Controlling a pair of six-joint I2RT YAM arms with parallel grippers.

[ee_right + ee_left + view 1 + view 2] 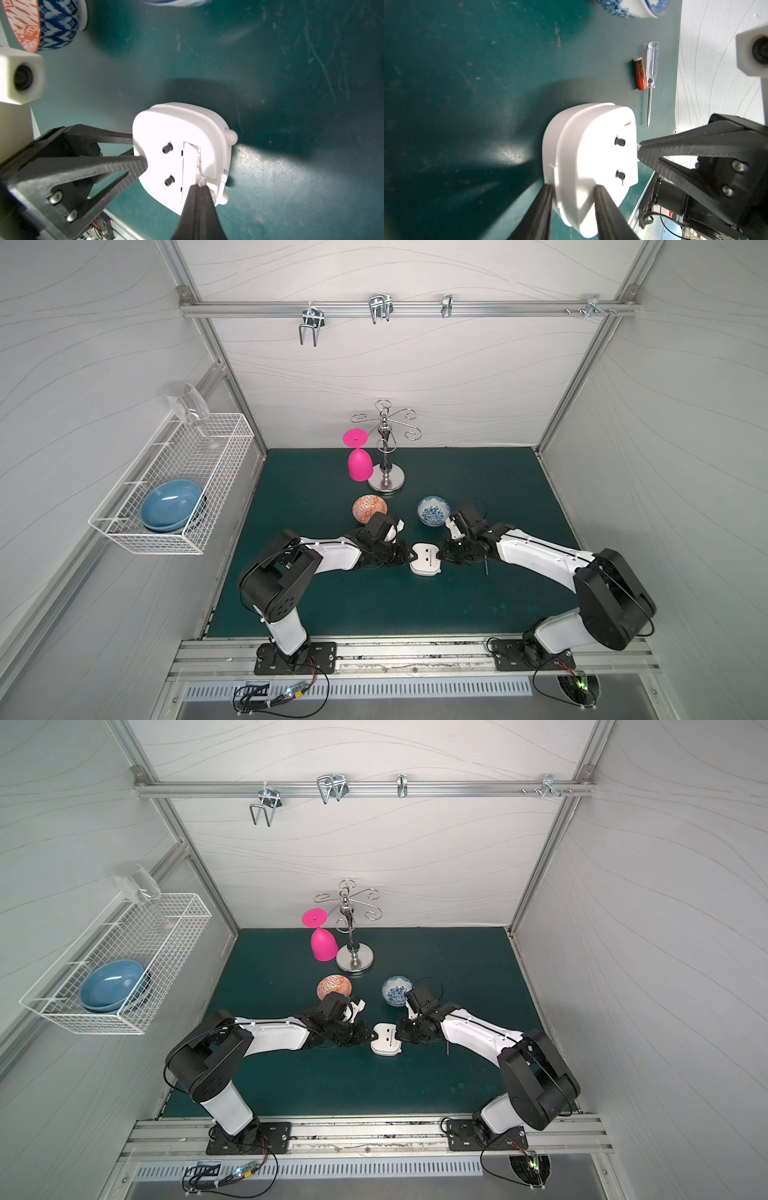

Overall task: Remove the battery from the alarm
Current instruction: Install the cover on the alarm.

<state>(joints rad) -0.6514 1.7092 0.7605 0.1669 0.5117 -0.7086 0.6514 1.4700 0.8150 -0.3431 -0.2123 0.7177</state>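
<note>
Right end effector [199,187]: closed at alarm [166,124], is best withdrawn straight | left end effector [573,187]: clamped on alarm | battery [702,73]: out on surface [467,62]

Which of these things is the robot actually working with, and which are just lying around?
In the job: alarm, gripped by the left hand; right hand, shut at its back; battery, on the mat; probably the screwdriver.
Lying about: orange bowl, blue-patterned bowl, pink goblet, metal stand, wire basket.
</note>
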